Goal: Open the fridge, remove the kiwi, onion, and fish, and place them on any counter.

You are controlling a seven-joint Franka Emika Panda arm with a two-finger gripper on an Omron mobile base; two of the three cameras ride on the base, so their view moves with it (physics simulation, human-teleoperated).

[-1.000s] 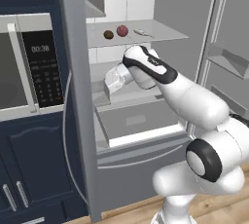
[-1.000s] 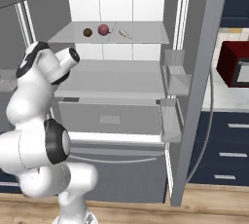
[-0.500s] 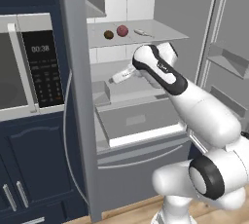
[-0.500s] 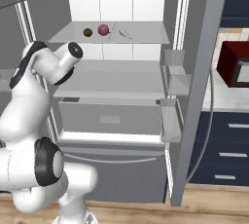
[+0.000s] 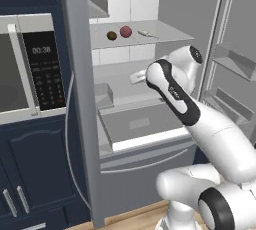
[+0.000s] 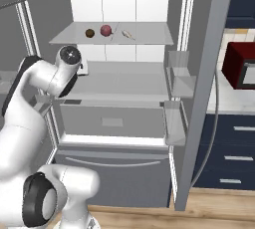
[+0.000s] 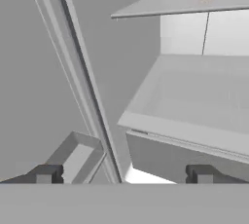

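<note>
White and glossy, the robot arm rises in the foreground and bends forward into the open fridge (image 6: 124,98), a tall matte grey cabinet with both doors swung wide. The claw (image 7: 121,173) sits at the level of the middle shelf near the left wall; in the hand view its two dark tips stand as far apart as they go, with nothing between them.

Just past the claw lies a flat pale grey shelf, with a shallow grey drawer front below it. Boxy grey bins hang on the inner faces of the doors.

Farther back and higher, on the upper shelf against the white rear wall, three things lie in a row. The kiwi (image 5: 111,35) is a tiny olive-brown ball, probably light and slightly soft, best pinched across its middle. Just beside it, the onion (image 5: 125,31) is a larger, smooth dark-red ball, likely firm and apt to roll, so a centred grip across its widest part suits it. A little apart to the right, the fish (image 5: 145,33) is slender and silver-grey with a thin tail, likely slippery, best taken across the thicker body.

A marble tabletop (image 6: 226,104) shows beyond the right door.
</note>
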